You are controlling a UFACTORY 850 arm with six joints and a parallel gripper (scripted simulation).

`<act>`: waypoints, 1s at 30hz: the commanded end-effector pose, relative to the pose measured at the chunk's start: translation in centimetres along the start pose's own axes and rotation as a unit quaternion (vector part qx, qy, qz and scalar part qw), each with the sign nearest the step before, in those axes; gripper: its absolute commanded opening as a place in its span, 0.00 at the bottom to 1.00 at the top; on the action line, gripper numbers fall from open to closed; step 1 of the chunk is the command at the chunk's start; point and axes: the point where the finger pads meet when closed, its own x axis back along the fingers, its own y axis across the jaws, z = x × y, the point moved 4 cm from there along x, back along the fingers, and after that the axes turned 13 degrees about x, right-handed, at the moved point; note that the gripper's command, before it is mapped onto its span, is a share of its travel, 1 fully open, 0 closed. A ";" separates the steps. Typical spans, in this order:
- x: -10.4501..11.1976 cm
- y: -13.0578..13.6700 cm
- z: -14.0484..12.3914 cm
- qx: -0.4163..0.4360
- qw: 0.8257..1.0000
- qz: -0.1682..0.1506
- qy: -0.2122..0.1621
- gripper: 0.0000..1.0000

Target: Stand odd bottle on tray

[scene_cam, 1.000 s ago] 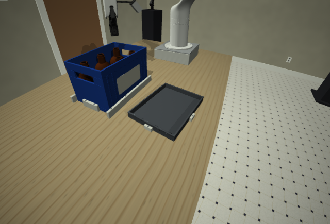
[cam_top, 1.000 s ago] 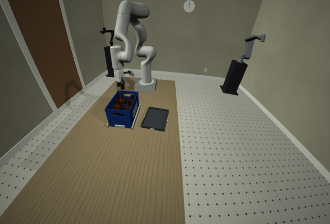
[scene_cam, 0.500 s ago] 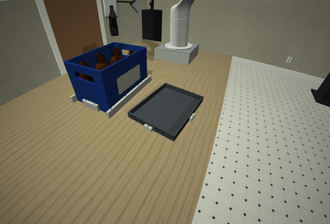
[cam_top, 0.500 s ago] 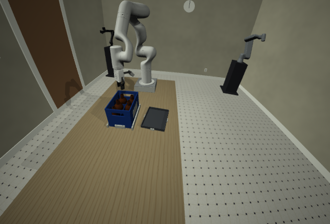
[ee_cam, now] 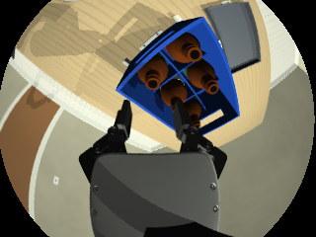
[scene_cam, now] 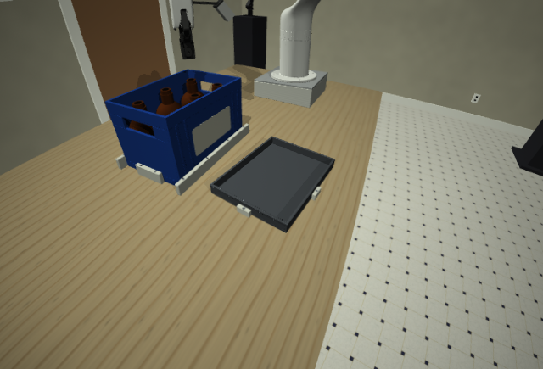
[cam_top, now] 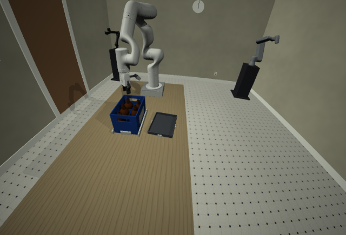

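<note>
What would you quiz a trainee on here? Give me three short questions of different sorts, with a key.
1. True or false: the gripper is shut on a bottle neck.
2. Where is the gripper? A) hanging in the air, higher than the blue crate; B) down inside the tray; C) touching the wood floor.
3. Fill in: the number of brown bottles standing on the tray is ____.

Key: 1 false, its fingers stand apart and hold nothing. 2 A. 3 zero, every bottle in view is in the crate.
</note>
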 end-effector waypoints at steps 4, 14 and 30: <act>0.0 0.0 -0.1 0.000 1.000 0.000 -0.001 0.65; -0.7 0.0 -0.1 0.000 1.000 0.000 -0.001 0.65; -2.5 0.0 -0.1 0.000 1.000 0.000 -0.001 0.65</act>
